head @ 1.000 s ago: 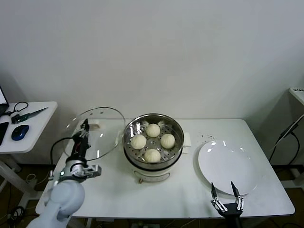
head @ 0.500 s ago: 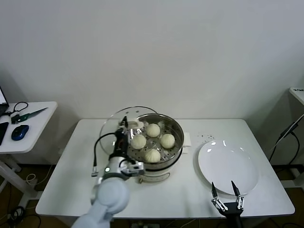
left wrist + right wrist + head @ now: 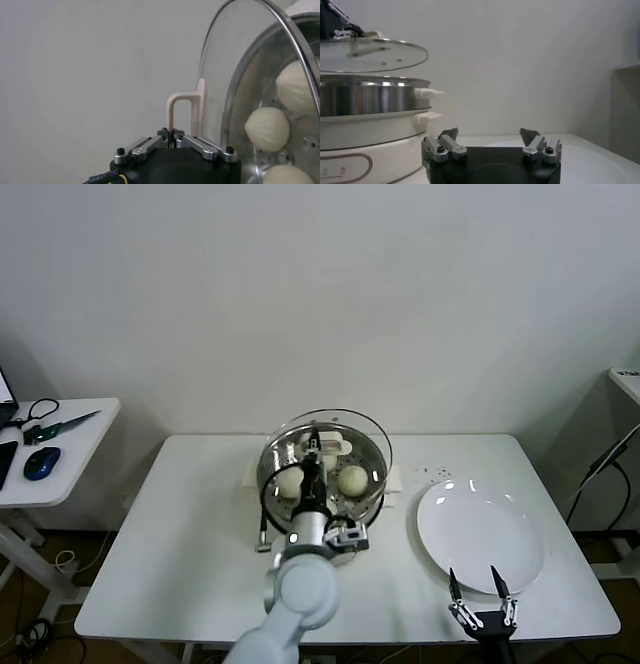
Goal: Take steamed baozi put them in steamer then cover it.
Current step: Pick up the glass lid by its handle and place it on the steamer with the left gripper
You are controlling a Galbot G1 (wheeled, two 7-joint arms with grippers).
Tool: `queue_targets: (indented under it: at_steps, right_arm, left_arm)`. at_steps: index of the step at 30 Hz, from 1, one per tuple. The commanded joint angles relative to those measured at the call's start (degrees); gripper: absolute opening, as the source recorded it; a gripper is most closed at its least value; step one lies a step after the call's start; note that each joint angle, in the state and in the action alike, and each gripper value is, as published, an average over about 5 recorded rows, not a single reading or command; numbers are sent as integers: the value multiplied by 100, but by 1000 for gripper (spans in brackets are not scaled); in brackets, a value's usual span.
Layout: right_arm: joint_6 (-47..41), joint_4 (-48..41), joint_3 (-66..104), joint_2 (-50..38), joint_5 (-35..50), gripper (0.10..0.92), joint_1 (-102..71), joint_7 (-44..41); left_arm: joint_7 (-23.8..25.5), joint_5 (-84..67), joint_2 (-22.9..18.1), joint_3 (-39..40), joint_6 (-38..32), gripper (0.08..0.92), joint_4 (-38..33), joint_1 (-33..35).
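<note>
The steel steamer (image 3: pixel 372 446) stands mid-table on its white base. Cream-white baozi (image 3: pixel 352 479) lie on its perforated tray; two show in the head view, the rest are hidden behind my left arm. In the left wrist view, three baozi (image 3: pixel 267 128) show through the glass. My left gripper (image 3: pixel 313 454) is shut on the white handle (image 3: pixel 181 107) of the clear glass cover (image 3: pixel 362 424), holding it just above the steamer (image 3: pixel 367 100). The cover (image 3: pixel 370 52) hovers level over the pot's rim. My right gripper (image 3: pixel 482 594) is open and empty at the table's front edge.
A flat white plate (image 3: pixel 480 534) lies on the table right of the steamer. A side table (image 3: pixel 50 449) at the far left holds a blue mouse and scissors. A wall stands behind the table.
My left arm has carried the cover from the table's left side rightward until it hangs over the steamer. The right arm has not moved.
</note>
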Motion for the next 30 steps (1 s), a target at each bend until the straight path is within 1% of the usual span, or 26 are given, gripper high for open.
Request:
queue_targets:
  at_steps: [1, 17, 30]
  right_arm:
    - [35, -19, 4, -6, 11, 823, 18, 11]
    - [117, -20, 2, 33, 23, 823, -18, 17]
    - [151, -27, -11, 55, 9, 823, -33, 9]
  left_arm:
    - [45, 343, -514, 280, 100, 133, 405, -131]
    - [-277, 506, -393, 50, -72, 133, 838, 0]
    - [-243, 500, -123, -106, -114, 133, 890, -37]
